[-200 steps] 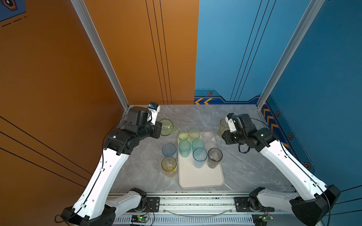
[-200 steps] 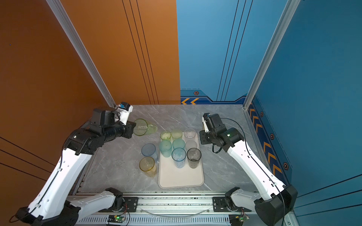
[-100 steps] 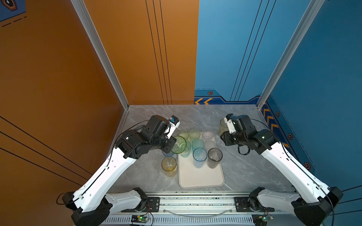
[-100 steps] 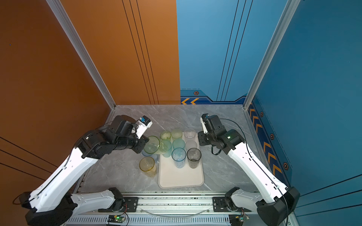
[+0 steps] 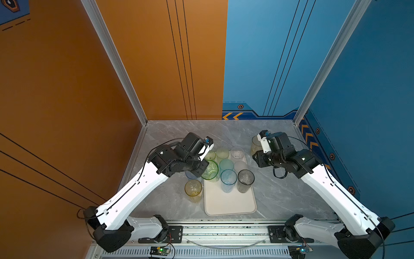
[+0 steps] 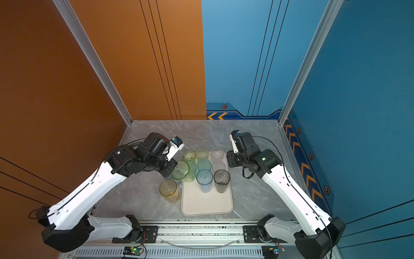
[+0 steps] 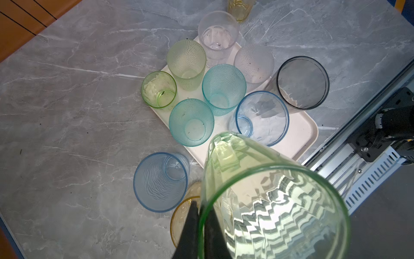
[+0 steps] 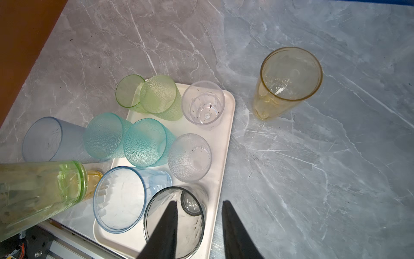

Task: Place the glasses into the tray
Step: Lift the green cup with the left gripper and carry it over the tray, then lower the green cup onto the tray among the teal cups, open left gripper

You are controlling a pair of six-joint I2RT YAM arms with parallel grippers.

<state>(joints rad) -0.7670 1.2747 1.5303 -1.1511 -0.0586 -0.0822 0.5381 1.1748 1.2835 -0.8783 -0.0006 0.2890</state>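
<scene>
Eight glasses (image 7: 224,88) in tray (image 5: 230,204); green glass (image 5: 210,170) rim-pinched by left gripper (image 7: 200,205) over it; blue (image 7: 160,181), yellow (image 5: 193,188), amber (image 8: 289,78) left on table (image 5: 280,190); right gripper (image 8: 199,201) parted, empty

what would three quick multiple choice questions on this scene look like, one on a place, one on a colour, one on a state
1. Where is the amber glass?
A on the table, off the tray
B on the tray
C lifted in the air

2. What colour is the glass in the left tool?
A grey
B green
C clear

3. How is the right tool?
A shut on the amber glass
B shut on the tray rim
C open

Key:
1 A, it stands upright on the table, apart from the tray.
2 B, the left wrist view shows it pinching the green glass at the rim.
3 C, the right wrist view shows its jaws standing apart.
</scene>
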